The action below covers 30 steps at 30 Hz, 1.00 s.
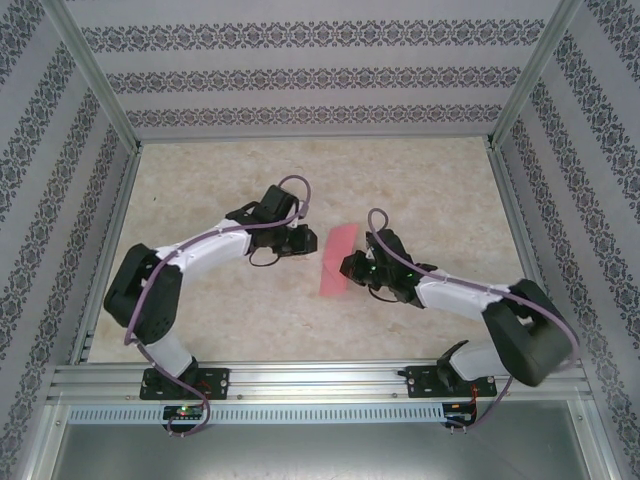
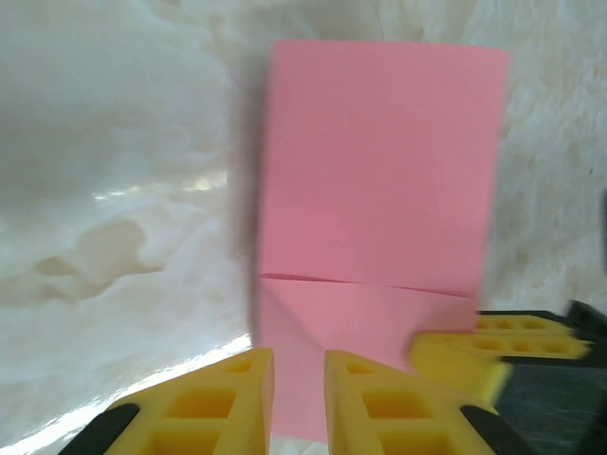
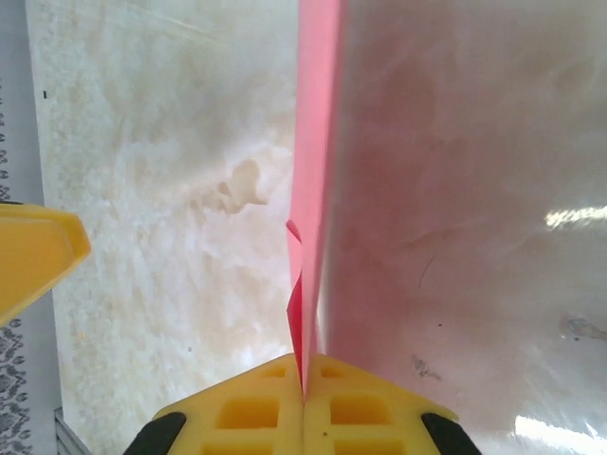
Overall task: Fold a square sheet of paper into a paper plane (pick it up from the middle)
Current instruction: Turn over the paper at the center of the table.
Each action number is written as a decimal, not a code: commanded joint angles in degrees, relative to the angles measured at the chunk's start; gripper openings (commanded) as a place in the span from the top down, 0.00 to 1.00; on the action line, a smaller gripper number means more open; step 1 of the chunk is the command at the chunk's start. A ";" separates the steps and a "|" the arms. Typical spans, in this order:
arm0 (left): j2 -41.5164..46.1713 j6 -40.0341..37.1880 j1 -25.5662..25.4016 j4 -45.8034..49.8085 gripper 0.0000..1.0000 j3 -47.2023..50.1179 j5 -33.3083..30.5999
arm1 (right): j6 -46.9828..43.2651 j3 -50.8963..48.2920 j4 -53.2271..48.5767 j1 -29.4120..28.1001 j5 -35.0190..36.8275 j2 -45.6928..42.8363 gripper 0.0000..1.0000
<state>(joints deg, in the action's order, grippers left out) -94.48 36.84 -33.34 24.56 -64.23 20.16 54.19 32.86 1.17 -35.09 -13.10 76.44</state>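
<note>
The pink-red sheet of paper is folded to a narrow rectangle and held off the table, standing on edge between the arms. In the left wrist view its face shows a cross fold line and a diagonal crease in the lower part. The right wrist view has it edge-on. My right gripper is shut on its right edge. Just in front of the paper's face, my left gripper is open and holds nothing. A pointed paper plane is not yet made.
The pale marbled tabletop lies bare around the arms. Patterned walls and a metal frame enclose it on three sides. The right gripper's yellow finger juts in beside the paper; the left's finger sits at the right wrist view's edge.
</note>
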 commanded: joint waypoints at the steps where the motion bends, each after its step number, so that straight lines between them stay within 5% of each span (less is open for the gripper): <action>1: 5.85 1.17 1.28 2.43 0.76 3.12 -7.38 | -7.94 7.81 -22.71 -0.35 9.41 -6.83 0.94; 8: 17.12 4.16 4.01 3.57 0.69 8.43 -19.09 | -11.42 26.25 -59.09 -6.45 33.06 -10.55 0.93; 13: 21.49 7.10 6.45 5.71 0.68 10.67 -24.57 | -4.04 41.56 -82.98 -14.31 47.95 1.54 0.95; 19: 26.14 10.10 8.44 9.72 0.69 12.49 -31.85 | -1.23 52.16 -89.57 -19.12 47.68 21.33 0.93; 30: 35.73 11.47 10.72 14.32 0.66 16.15 -41.85 | -5.98 65.05 -76.76 -21.57 32.00 44.14 0.86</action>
<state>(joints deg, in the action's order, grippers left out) -59.86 47.75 -23.31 36.34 -48.82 -18.11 49.28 94.35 -78.30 -55.88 23.33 118.69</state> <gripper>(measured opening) 0.335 0.132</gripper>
